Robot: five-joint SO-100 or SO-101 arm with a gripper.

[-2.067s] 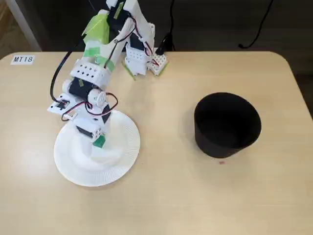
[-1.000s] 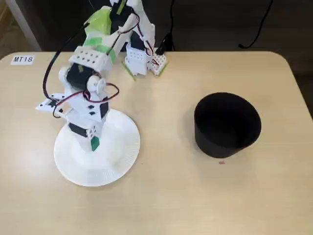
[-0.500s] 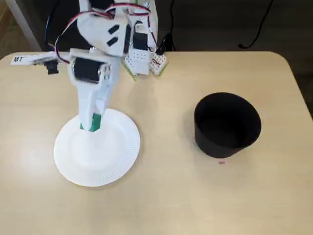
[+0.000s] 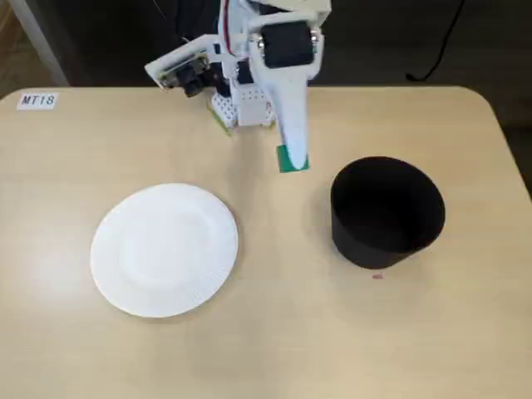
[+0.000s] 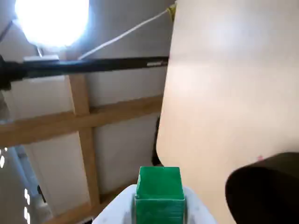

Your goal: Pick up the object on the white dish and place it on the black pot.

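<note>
My gripper (image 4: pixel 292 158) hangs in the air, shut on the small green cube (image 4: pixel 293 160), between the white dish and the black pot. The cube sits just left of the pot's (image 4: pixel 386 212) rim in the fixed view. The white dish (image 4: pixel 165 249) lies bare at the left of the table. In the wrist view the green cube (image 5: pixel 159 186) is held between the white fingers (image 5: pixel 196 210) at the bottom edge, and the pot (image 5: pixel 266 186) shows dark at the lower right.
The arm's base (image 4: pixel 245 104) stands at the table's back edge with a camera (image 4: pixel 184 73) sticking out to its left. A label reading MT18 (image 4: pixel 38 100) is stuck at the back left corner. A cable (image 4: pixel 436 50) hangs behind the table.
The gripper closed on the cube on the dish, lifted it and swung right. It now hangs beside the pot, and the dish is bare.
</note>
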